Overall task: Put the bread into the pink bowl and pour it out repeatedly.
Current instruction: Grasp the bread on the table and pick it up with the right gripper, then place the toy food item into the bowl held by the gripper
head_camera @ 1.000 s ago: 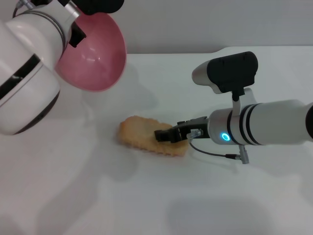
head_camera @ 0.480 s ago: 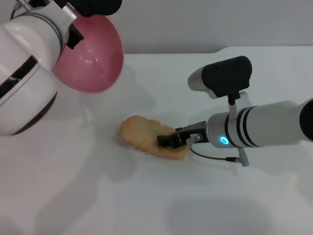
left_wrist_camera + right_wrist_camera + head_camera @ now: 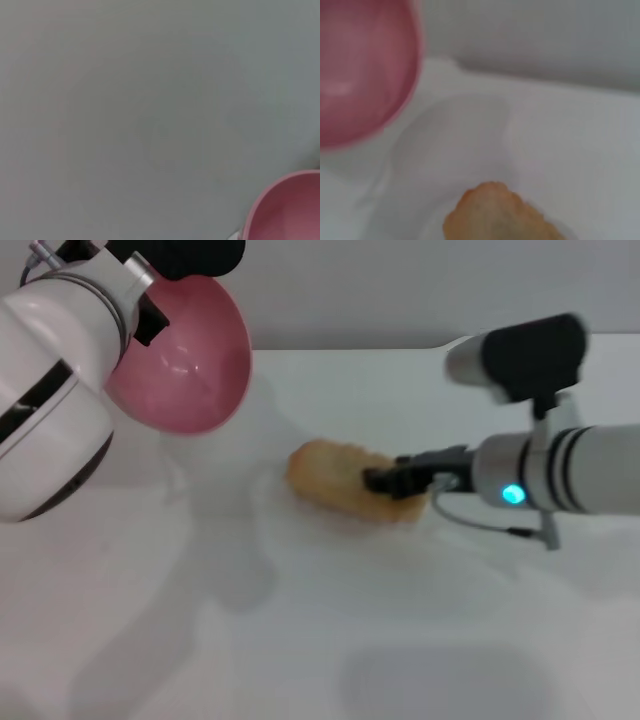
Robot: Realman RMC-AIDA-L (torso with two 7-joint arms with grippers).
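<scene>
The bread [image 3: 345, 481], probably light, stiff and easily pinched at one end, hangs above the table [image 3: 300, 640] near its far edge, clamped in the right gripper [image 3: 385, 481]. The left gripper [image 3: 150, 300], fingers hidden, holds the tilted pink bowl [image 3: 185, 365] aloft towards the far left corner.

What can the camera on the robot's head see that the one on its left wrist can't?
Of the two, only the head view shows the bread, the right gripper shut on its end, both arms, and the white table. The left wrist view shows a wide stretch of plain grey background. Both show the pink bowl, held tilted on the left; the wrist view catches just its rim.
</scene>
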